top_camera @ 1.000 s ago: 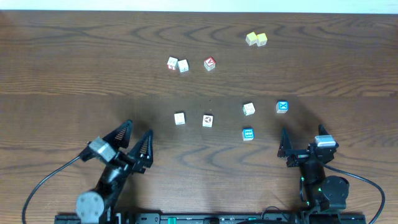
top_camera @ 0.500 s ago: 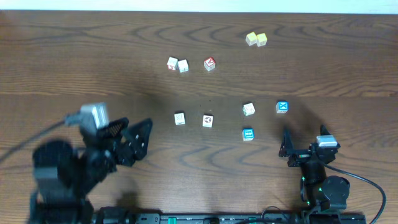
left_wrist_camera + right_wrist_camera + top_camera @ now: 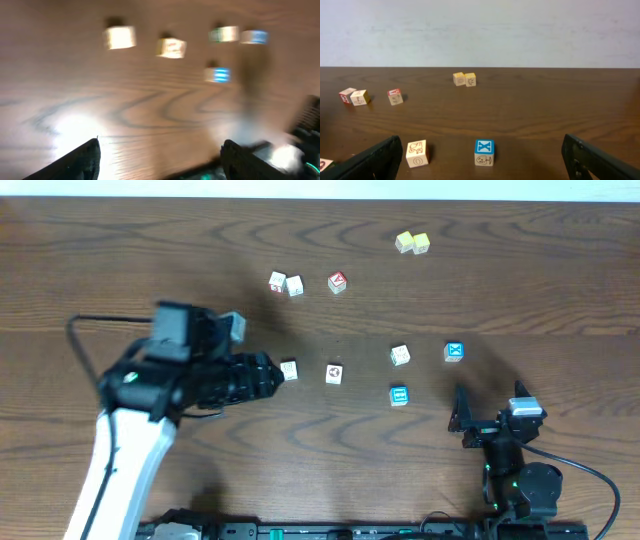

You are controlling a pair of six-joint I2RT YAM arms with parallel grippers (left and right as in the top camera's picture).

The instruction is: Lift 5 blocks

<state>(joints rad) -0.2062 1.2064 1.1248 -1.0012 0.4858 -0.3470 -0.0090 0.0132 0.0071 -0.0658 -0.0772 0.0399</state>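
Five small picture blocks lie loose mid-table: two cream ones, another cream one, and two with blue tops. My left gripper is open and hovers just left of the leftmost cream block; its wrist view is blurred and shows all five blocks ahead. Open too, my right gripper hovers at the front right. It faces the blue X block and a cream block, and holds nothing.
Two pale cubes and a red-faced cube sit farther back. A pair of plain yellow cubes stands right of centre, near the table's back edge.
My left arm has swung forward and right from the front left, its open gripper now beside the leftmost cream block. The right arm and all blocks have not moved.
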